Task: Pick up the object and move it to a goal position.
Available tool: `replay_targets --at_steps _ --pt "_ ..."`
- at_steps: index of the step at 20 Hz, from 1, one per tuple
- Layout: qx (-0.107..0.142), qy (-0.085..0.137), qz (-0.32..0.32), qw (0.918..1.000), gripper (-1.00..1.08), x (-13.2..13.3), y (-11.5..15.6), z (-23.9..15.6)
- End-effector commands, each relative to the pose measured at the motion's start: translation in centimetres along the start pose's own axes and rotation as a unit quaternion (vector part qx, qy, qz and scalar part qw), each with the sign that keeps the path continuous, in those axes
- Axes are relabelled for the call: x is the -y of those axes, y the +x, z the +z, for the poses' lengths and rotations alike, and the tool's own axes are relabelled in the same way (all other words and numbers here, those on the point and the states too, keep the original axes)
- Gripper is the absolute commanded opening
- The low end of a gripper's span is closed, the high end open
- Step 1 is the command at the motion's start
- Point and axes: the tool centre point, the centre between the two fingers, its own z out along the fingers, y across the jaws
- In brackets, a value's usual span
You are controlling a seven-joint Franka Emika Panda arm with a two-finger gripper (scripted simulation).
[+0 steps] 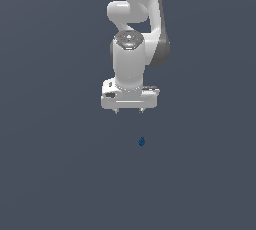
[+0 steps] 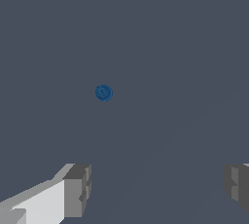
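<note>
Below the centre of the exterior view, we are seeing the object [image 1: 141, 141] lying apart from our wide-open gripper [image 1: 129, 110], and we are risking closing beside so tiny a thing if we descend without centring.

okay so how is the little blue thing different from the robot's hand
Colour: the object is dark blue; the hand is white with grey fingertips.
Size: the object is tiny, the hand far larger.
Shape: the object is rounded, the hand blocky.
They are apart: the open hand holds nothing.
</note>
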Motion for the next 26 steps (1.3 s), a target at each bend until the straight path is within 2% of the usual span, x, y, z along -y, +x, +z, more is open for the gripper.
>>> replay_targets --at_steps 1,9,18,26 --pt "0.000 0.000 0.000 1.0000 1.00 0.0 0.1 0.1" --pt "0.005 -0.001 -0.008 1.0000 1.00 1.2 1.7 1.7" --pt "0.014 -0.002 -0.024 0.9996 1.00 4.1 4.7 5.9" --pt "0.020 -0.002 -0.032 0.9993 1.00 5.6 6.0 8.3"
